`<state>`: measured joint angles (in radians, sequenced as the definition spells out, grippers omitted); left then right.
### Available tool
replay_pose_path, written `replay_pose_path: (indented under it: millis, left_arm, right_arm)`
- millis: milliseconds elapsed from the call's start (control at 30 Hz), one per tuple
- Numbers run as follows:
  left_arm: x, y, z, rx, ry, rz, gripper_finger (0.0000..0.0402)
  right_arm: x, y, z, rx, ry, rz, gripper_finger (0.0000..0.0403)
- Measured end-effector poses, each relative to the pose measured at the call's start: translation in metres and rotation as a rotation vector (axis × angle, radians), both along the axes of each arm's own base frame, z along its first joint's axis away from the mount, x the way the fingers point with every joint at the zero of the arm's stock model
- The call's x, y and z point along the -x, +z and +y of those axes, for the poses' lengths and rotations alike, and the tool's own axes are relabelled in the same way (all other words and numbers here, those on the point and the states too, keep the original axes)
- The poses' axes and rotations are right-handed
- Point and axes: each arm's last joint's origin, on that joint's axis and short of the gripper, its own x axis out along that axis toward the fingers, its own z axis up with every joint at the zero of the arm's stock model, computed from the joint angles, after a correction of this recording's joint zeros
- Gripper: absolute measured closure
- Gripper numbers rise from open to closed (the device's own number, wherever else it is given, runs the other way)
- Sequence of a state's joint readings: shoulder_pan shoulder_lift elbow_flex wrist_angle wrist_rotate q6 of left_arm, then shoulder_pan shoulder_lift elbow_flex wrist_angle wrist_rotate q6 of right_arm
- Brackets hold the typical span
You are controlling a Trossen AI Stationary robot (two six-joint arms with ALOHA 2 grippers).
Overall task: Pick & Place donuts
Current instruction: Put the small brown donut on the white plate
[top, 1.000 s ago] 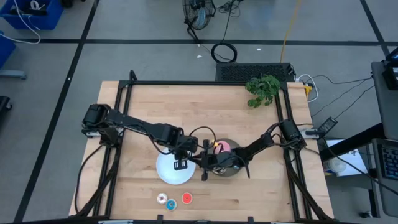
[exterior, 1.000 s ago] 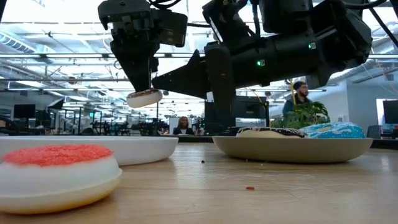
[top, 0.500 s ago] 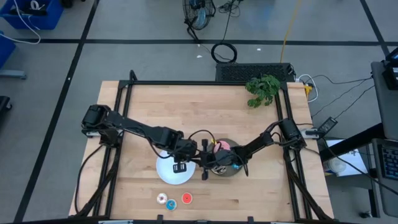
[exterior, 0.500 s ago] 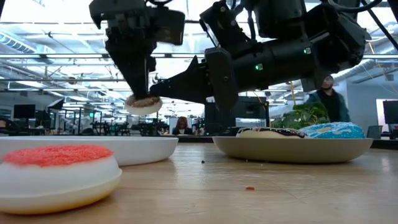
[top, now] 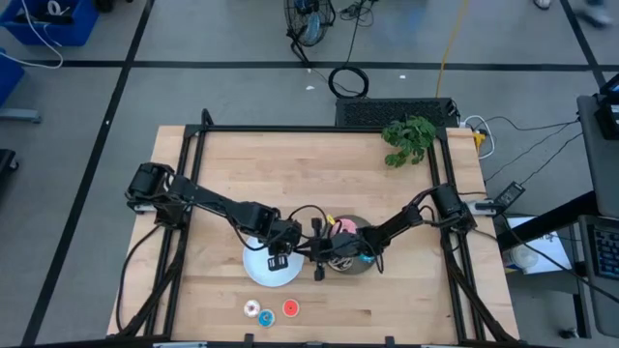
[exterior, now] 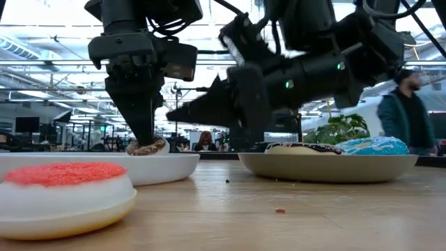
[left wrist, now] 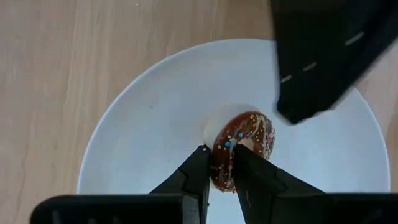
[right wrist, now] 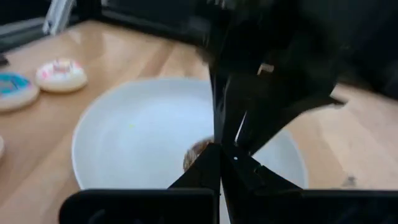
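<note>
The left gripper (left wrist: 219,163) is clenched on the rim of a small sprinkled brown donut (left wrist: 242,144), holding it right down at the floor of the white plate (left wrist: 143,124); in the low view the donut (exterior: 148,147) sits at the plate's rim line, so whether it already rests on the plate or hangs just above it cannot be told. The fingers have not let go, so this placement is, by my reading, almost but not quite finished.

The right gripper (right wrist: 222,163) sits just beside the left one, over the gap between the two plates and pointing toward the white one, its fingers closed together with nothing between them.

The white plate lies near the table's (top: 290,164) front edge, about midway along it. A short gap away from it on the right is the grey plate (exterior: 327,166), which carries a pink donut (top: 345,227), a blue donut (exterior: 373,146) and a dark-topped donut (exterior: 301,148).

Three mini donuts lie on the bare wood, between the white plate and the front edge: a white one (top: 252,309), a blue one (top: 266,318) and a red one (top: 290,308).

Judged from this, one donut is about to be delivered and the three loose minis are left to collect, if they too belong on a plate.
</note>
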<state>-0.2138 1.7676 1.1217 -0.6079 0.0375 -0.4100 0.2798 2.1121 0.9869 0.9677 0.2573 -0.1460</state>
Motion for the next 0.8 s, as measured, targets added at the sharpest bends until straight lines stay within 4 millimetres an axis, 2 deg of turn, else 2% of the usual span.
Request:
replay_pose_path:
  millis: [233,500,633,800]
  left_arm:
    - [-0.001,0.000,0.000,0.005,-0.006,-0.010,0.0332]
    - [0.007,-0.013,0.003,-0.054,-0.002,0.006,0.0328]
    - [0.011,-0.020,0.004,-0.071,-0.003,0.010,0.0298]
    - [0.010,-0.021,0.004,-0.071,-0.009,-0.011,0.0235]
  right_arm:
    - [-0.014,-0.017,0.003,0.037,0.003,0.051,0.0403]
    - [-0.017,-0.020,0.003,0.058,0.003,0.067,0.0403]
    - [-0.018,-0.021,-0.002,0.045,-0.010,0.081,0.0403]
    - [-0.019,-0.021,-0.003,0.042,-0.007,0.078,0.0403]
